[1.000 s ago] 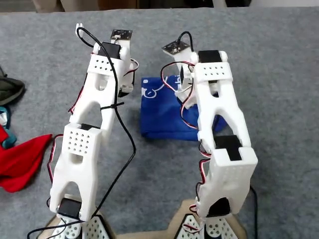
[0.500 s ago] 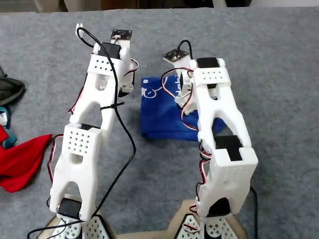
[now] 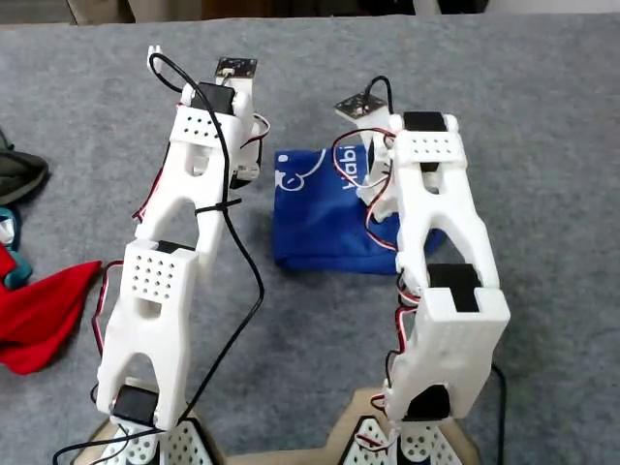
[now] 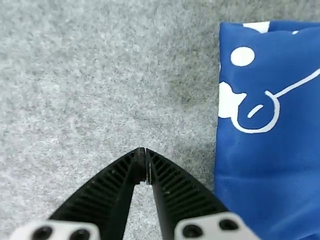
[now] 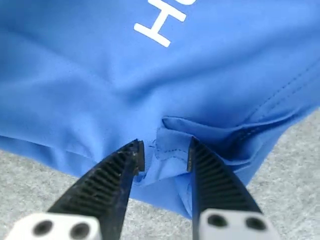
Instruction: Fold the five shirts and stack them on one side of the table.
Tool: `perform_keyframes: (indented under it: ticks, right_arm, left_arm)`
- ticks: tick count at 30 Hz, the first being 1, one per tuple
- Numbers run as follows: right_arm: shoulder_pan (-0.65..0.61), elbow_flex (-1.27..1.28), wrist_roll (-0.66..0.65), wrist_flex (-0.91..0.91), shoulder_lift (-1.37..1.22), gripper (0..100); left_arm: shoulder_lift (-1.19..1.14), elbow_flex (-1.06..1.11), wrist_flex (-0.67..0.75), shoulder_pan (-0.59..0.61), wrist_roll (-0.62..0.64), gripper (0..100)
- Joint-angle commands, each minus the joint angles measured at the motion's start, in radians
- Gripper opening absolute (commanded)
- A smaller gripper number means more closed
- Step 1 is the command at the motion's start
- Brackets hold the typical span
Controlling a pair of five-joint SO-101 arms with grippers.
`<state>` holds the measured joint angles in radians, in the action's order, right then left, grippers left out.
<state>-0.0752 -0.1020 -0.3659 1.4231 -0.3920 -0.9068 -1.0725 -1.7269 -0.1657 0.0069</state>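
Blue shirt folded, under R end effector

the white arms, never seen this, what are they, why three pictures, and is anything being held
These are two small robot arms, side by side at a table with a grey cover. Each ends in a black two-fingered gripper. The high view is from a fixed camera looking down over both. The other two pictures come from cameras on the arms' wrists, looking down from there. A folded blue shirt with white print lies between the arms, partly under the right one. Off to one side lie a red garment and some dark cloth. The left gripper is shut and empty, over bare cover beside the shirt. The right gripper is open, straddling a fold at the shirt's edge. Nothing is held.
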Motion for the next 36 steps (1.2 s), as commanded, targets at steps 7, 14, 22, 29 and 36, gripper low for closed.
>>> perform_keyframes:
  ticks: [7,14,22,29,36]
  right_arm:
    - [0.015,0.088,-0.012,-0.106,0.002,16.3]
    - [0.019,0.108,-0.011,-0.133,0.007,15.0]
    - [0.042,0.107,-0.005,-0.133,0.008,0.9]
    - [0.102,0.11,-0.003,-0.126,0.044,0.9]
    - [0.15,0.113,-0.003,-0.066,0.194,0.9]
  left_arm:
    - [0.01,-0.009,0.006,0.005,-0.008,2]
    - [0.01,-0.006,0.006,0.005,-0.008,2]
    - [0.01,-0.002,0.006,0.005,-0.008,2]
    - [0.01,0.0,0.006,0.005,-0.008,2]
    - [0.01,0.002,0.006,0.005,-0.008,2]
